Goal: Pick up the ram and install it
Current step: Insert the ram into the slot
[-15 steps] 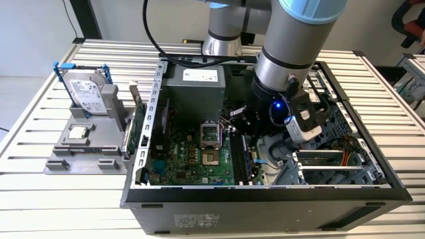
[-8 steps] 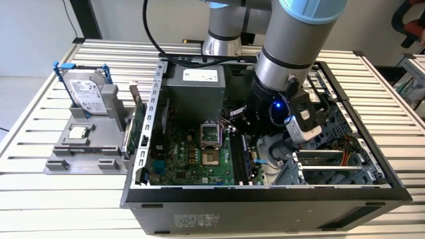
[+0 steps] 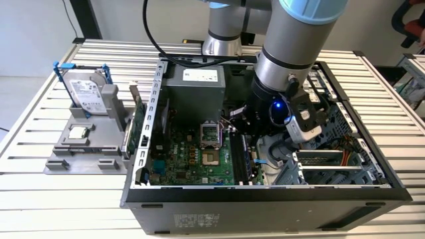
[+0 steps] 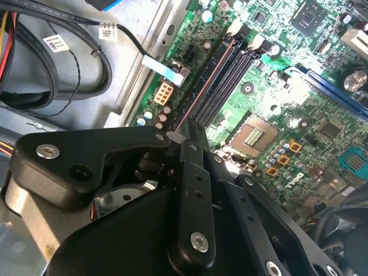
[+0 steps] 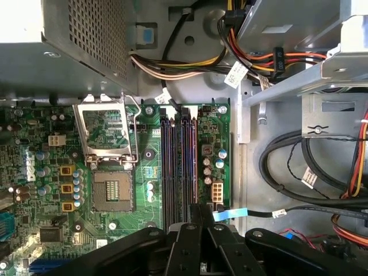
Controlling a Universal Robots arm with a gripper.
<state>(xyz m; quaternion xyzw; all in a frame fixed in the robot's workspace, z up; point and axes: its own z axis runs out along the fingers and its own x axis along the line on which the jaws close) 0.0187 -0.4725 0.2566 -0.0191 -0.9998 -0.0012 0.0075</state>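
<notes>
The ram (image 4: pixel 204 86) shows edge-on as a thin brownish strip. It lies along the memory slot nearest the motherboard's edge, running away from my fingertips. In the first wrist view the ram (image 5: pixel 190 167) lines up with the outermost of the dark slots (image 5: pixel 172 167). My gripper (image 4: pixel 183 133) is shut on the ram's near end, black fingers pressed together. In the first wrist view the gripper (image 5: pixel 199 211) sits right over the slots' end. In the exterior view the gripper (image 3: pixel 249 132) is down inside the open computer case (image 3: pixel 265 191).
An open CPU socket (image 5: pixel 109 155) lies beside the slots. Black and coloured cables (image 5: pixel 299 167) and a drive cage (image 3: pixel 332 164) crowd the other side. The power supply (image 3: pixel 196 84) is at the case's back. A grey fixture (image 3: pixel 79 149) on the exterior view's left holds a hard drive (image 3: pixel 86 89) and an expansion card (image 3: pixel 136 124).
</notes>
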